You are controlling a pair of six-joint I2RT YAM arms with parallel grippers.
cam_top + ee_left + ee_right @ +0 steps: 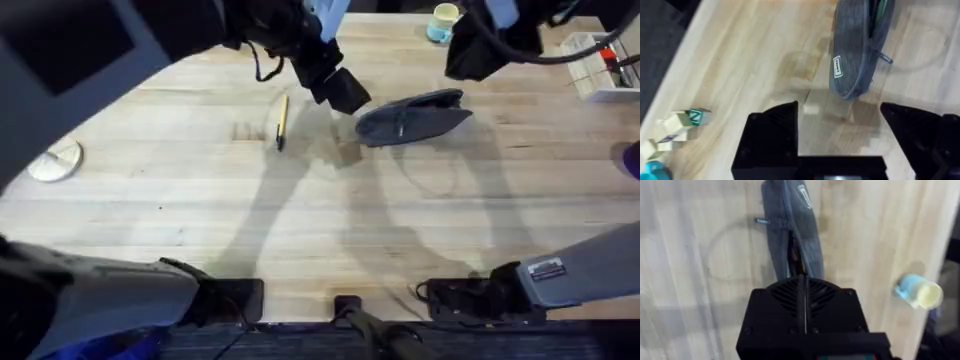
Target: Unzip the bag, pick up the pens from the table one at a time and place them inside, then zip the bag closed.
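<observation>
Bag (415, 116) lies partly unzipped; our right end effector (801, 275), pressed together, hovers at its opening, the left end effector (840, 117) spread nearby. We pin it, then drag the zipper steadily.

Left gripper (840, 125) hung far centre, fingers spread; right gripper (801, 287) far right, fingers pressed together

Bright, even light; soft arm shadows cross the table (300, 220); near arms loom dark and blurred.
</observation>
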